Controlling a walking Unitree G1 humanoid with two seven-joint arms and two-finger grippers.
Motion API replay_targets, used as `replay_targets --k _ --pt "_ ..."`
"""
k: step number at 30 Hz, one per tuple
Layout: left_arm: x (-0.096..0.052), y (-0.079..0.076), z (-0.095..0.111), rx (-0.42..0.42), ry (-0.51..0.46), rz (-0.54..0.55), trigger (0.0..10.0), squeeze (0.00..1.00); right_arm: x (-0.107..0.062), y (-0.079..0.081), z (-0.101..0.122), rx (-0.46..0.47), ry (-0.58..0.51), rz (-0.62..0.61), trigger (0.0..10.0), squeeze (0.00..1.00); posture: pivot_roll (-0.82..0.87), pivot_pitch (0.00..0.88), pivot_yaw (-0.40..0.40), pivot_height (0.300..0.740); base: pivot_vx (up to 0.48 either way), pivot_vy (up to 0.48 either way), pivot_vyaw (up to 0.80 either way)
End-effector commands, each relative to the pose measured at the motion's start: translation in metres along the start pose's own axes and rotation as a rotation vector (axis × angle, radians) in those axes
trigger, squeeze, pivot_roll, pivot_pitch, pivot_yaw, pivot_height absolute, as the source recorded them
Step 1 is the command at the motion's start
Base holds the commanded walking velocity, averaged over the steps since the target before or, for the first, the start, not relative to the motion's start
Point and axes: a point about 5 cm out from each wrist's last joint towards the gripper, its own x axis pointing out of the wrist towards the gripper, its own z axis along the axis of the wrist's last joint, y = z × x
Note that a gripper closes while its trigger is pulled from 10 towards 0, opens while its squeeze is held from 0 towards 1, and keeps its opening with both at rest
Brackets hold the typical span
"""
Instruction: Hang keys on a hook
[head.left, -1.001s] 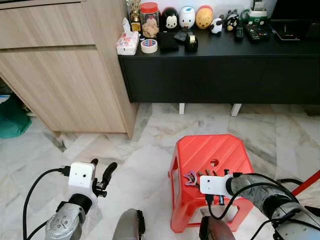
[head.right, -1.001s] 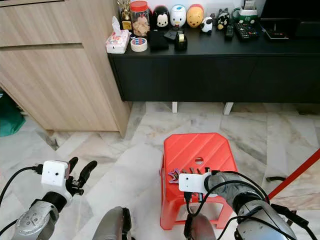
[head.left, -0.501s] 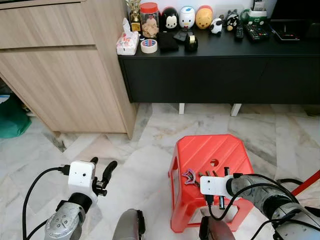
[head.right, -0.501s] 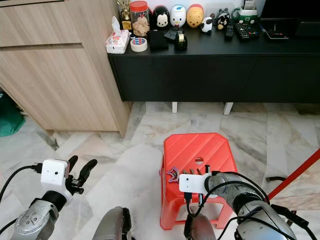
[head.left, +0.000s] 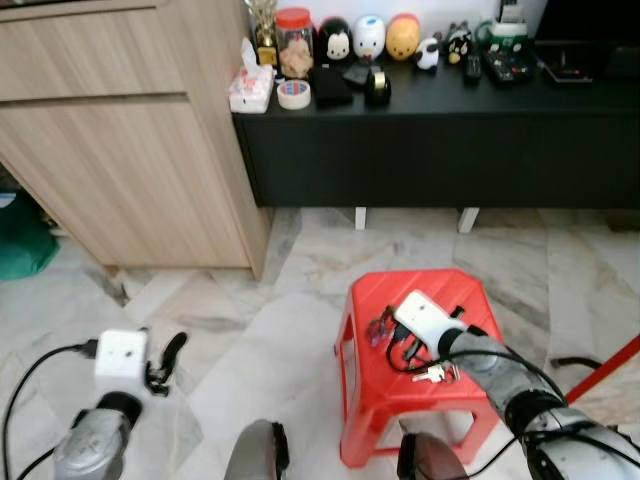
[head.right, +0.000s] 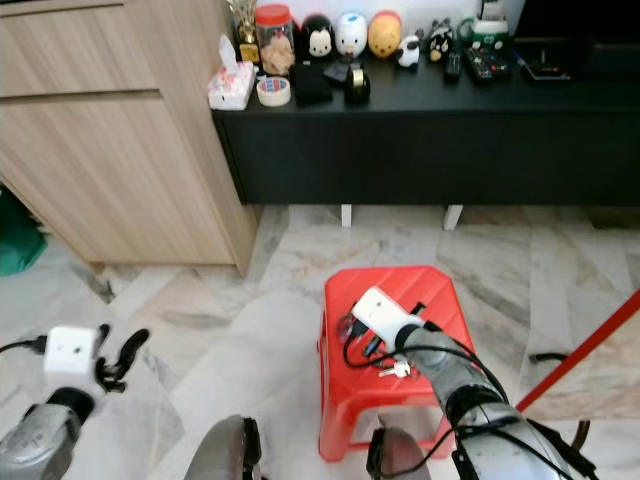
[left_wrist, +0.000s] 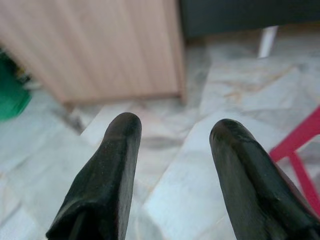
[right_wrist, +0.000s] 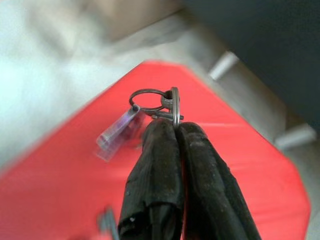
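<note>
R gripper (right_wrist: 175, 131) has its two black fingers (right_wrist: 155, 170) pressed together on the key ring (right_wrist: 175, 105), pinching the keys (head.left: 436, 373) over the red stool (head.left: 385, 400). In the R wrist view, center frame, the ring stands edge-on just past the fingertips; a second thin ring loops off toward upper left and a blurry purple tag (right_wrist: 117, 134) hangs from it, long axis slanting down-left. In the L eye view the purple tag (head.left: 379, 327) sits at the left of the wrist camera box, lower center of frame, above the stool top; small silver keys dangle under the forearm, just above the seat, tips pointing roughly left. Can't tell if they touch the seat.

L gripper (left_wrist: 172, 137) hangs idle at lower left of the L eye view, fingers (left_wrist: 112, 170) spread apart w/ nothing between, over the floor.

Surface/room: pale marble floor (head.left: 300, 260) w/ grey veins. Stool stands on it, lower center-right. Light wood cabinet (head.left: 120, 130) fills upper left. Low black console (head.left: 440, 130) runs across upper right on short white legs; on top: tissue pack (head.left: 251, 88), tape roll (head.left: 293, 94), red-lid jar (head.left: 294, 42), row of round character figures (head.left: 369, 37), remotes (head.left: 500, 62). Green item (head.left: 22, 235) at far left edge. Red bar (head.left: 605, 368) angles in at lower right.
</note>
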Motion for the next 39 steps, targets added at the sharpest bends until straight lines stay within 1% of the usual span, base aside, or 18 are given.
replay_targets --k 1,2,3,4,5,7,9,10,13,16,18,21,25,28,32,33,37,39 --pt "0.000 -0.001 -0.011 0.002 0.034 -0.004 10.0 0.00 0.000 0.001 0.000 0.161 -0.041 -0.062 0.0 0.00 0.10 0.000 0.032 0.621 0.000 0.000 0.00" --pt "0.001 -0.001 -0.015 -0.003 0.046 -0.001 10.0 0.00 -0.001 0.001 0.001 0.228 -0.073 -0.087 3.6 0.00 0.10 0.000 0.030 0.621 0.000 0.000 0.00" --pt "0.004 -0.002 -0.020 -0.006 0.055 0.002 10.0 0.00 -0.001 0.003 0.003 0.286 -0.112 -0.108 8.5 0.00 0.09 0.000 0.027 0.621 0.000 0.000 0.00" --pt "0.008 -0.004 -0.026 -0.015 0.069 0.010 10.0 0.00 -0.003 0.004 0.005 0.383 -0.177 -0.156 10.0 0.00 0.08 0.000 0.022 0.621 0.000 0.000 0.00" --pt "0.009 -0.004 -0.029 -0.020 0.075 0.015 10.0 0.00 -0.004 0.005 0.006 0.422 -0.202 -0.182 10.0 0.00 0.08 0.000 0.022 0.621 0.000 0.000 0.00" --pt "0.012 -0.007 -0.040 -0.029 0.104 0.017 10.0 0.00 -0.010 0.005 0.005 0.572 -0.269 -0.306 10.0 0.00 0.07 0.000 0.014 0.621 0.000 0.000 0.00" --pt "0.012 -0.007 -0.042 -0.030 0.111 0.017 10.0 0.00 -0.011 0.005 0.004 0.598 -0.277 -0.330 10.0 0.00 0.06 0.000 0.013 0.621 0.000 0.000 0.00" --pt "0.012 -0.009 -0.048 -0.040 0.130 0.023 10.0 0.00 -0.018 0.006 0.002 0.659 -0.301 -0.404 10.0 0.00 0.06 0.000 0.010 0.621 0.000 0.000 0.00" --pt "0.011 -0.011 -0.061 -0.058 0.170 0.044 10.0 0.00 -0.032 0.013 0.000 0.653 -0.339 -0.486 10.0 0.00 0.05 0.000 0.000 0.621 0.000 0.000 0.00" --pt "0.011 -0.018 -0.075 -0.074 0.213 0.044 10.0 0.00 -0.038 0.019 -0.010 0.672 -0.315 -0.462 10.0 0.00 0.05 0.000 -0.012 0.621 0.000 0.000 0.00" --pt "0.009 -0.021 -0.081 -0.080 0.239 0.041 10.0 0.00 -0.039 0.019 -0.015 0.670 -0.302 -0.449 10.0 0.00 0.05 0.000 -0.018 0.621 0.000 0.000 0.00" --pt "0.005 -0.027 -0.093 -0.087 0.288 0.042 10.0 0.00 -0.043 0.014 -0.022 0.667 -0.289 -0.454 10.0 0.00 0.04 0.000 -0.031 0.625 0.000 0.000 0.00" --pt "-0.005 -0.031 -0.108 -0.118 0.348 0.071 10.0 0.00 -0.046 0.006 -0.027 0.664 -0.270 -0.455 10.0 0.00 0.05 0.000 -0.048 0.655 0.000 0.000 0.00" --pt "-0.007 -0.033 -0.111 -0.117 0.360 0.075 10.0 0.00 -0.046 0.004 -0.029 0.670 -0.259 -0.457 10.0 0.00 0.06 0.000 -0.054 0.670 0.000 0.000 0.00" --pt "-0.009 -0.035 -0.117 -0.074 0.398 0.061 10.0 0.00 -0.043 0.005 -0.035 0.666 -0.223 -0.443 10.0 0.00 0.06 0.000 -0.054 0.690 0.000 0.000 0.00" --pt "-0.007 -0.036 -0.117 -0.056 0.400 0.043 10.0 0.00 -0.042 0.008 -0.037 0.667 -0.218 -0.423 10.0 0.00 0.07 0.000 -0.049 0.700 0.000 0.000 0.00" --pt "-0.007 -0.035 -0.117 -0.053 0.404 0.042 10.0 0.00 -0.042 0.014 -0.043 0.688 -0.202 -0.412 10.0 0.00 0.07 0.000 -0.038 0.720 0.000 0.000 0.00" --pt "-0.009 -0.032 -0.120 -0.062 0.423 0.055 10.0 0.00 -0.042 0.025 -0.051 0.704 -0.168 -0.399 10.0 0.00 0.06 0.000 -0.023 0.740 0.000 0.000 0.00"
